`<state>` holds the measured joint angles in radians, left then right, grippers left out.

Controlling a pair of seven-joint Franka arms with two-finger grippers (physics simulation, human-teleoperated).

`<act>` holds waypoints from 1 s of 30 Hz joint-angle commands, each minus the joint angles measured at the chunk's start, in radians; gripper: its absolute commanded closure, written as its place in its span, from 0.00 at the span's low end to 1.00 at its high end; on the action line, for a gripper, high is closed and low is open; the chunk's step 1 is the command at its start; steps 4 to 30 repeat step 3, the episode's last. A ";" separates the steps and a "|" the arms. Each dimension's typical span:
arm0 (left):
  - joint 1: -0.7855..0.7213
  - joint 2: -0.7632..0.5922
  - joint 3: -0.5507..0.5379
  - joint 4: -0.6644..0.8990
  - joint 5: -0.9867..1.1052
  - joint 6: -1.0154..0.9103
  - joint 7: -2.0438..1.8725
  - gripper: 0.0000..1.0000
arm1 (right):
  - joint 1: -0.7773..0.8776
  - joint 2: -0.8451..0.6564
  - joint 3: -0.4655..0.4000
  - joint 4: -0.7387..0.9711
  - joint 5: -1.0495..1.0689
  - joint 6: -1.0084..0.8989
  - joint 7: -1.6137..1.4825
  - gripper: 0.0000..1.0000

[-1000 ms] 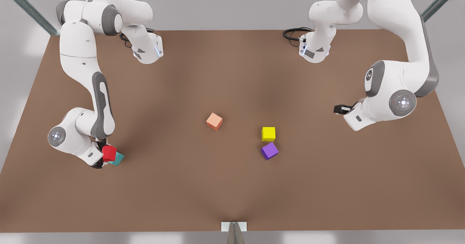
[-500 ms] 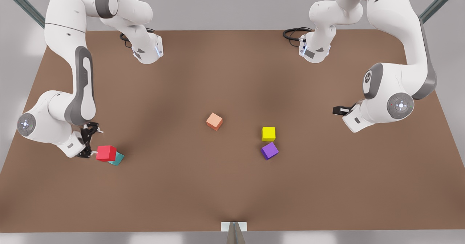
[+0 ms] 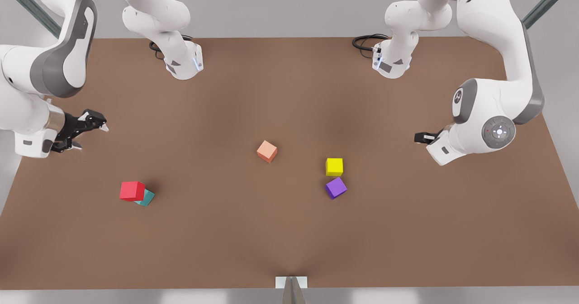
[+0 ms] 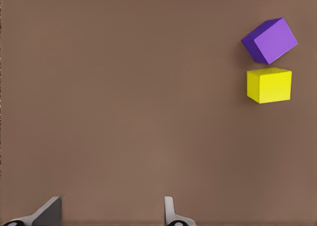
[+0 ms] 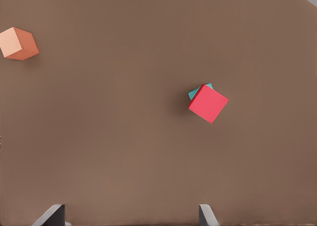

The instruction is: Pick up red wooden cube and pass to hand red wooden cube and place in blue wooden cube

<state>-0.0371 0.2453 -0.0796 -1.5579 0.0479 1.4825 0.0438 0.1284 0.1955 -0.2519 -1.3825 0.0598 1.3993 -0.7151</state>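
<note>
Right gripper (image 3: 86, 130) has released and withdrawn, jaws apart and empty; red wooden cube (image 3: 132, 191) now sits below it atop blue wooden cube (image 3: 147, 198). Placement appears complete. Left gripper (image 4: 111, 213) waits open well away from the yellow cube (image 4: 269, 85).

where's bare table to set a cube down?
Free: the table between the red wooden cube, stacked on the blue wooden cube, and the salmon cube. Crowded: the yellow cube and purple cube nearly touch.
</note>
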 commanded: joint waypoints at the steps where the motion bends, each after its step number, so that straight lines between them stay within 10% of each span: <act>1: 0.002 -0.001 0.000 0.007 0.001 -0.019 -0.018 0.00 | -0.001 -0.005 0.000 -0.003 -0.014 -0.036 0.694 0.00; 30: 0.000 -0.004 0.000 0.022 0.001 -0.053 -0.018 0.00 | -0.003 -0.010 0.000 -0.012 -0.015 -0.036 0.691 0.00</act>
